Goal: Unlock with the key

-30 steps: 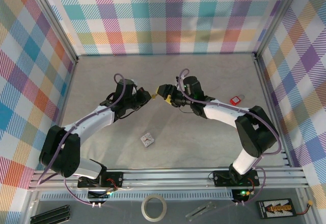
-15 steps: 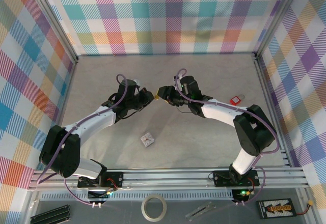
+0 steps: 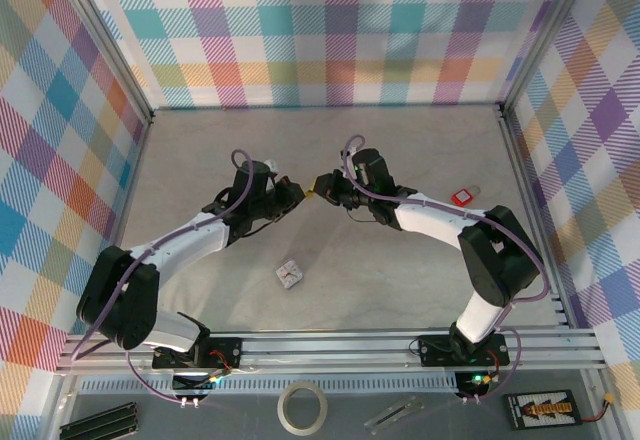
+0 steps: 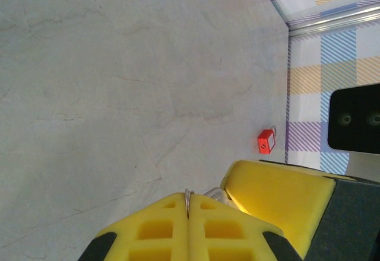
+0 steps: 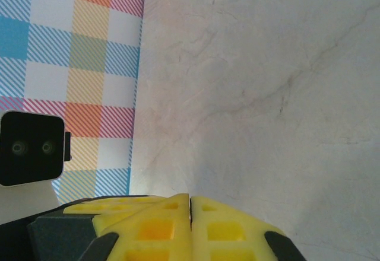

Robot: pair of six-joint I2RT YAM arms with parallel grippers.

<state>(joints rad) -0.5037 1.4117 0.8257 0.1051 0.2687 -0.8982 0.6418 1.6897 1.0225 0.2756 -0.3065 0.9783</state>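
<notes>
Above mid-table, key ring (image 4: 187, 194): thin metal loop pinched edge-on in shut jaws; any blade hanging from it is too small to make out.
Left gripper (image 3: 293, 192): clamped on that ring, nose to nose with its partner.
Right gripper (image 5: 190, 207): jaws pressed together; whether metal sits between them cannot be told.
Padlock (image 3: 461, 197): red, on the table (image 3: 400, 280) well to the right, apart from both arms.
Step, by my judgement: passing the ring across.
Doing it well: prove the right's hold before the left lets go.

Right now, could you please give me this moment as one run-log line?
left tool: shut on metal ring | right tool: shut, next to left tool | red padlock: on table, untouched
</notes>
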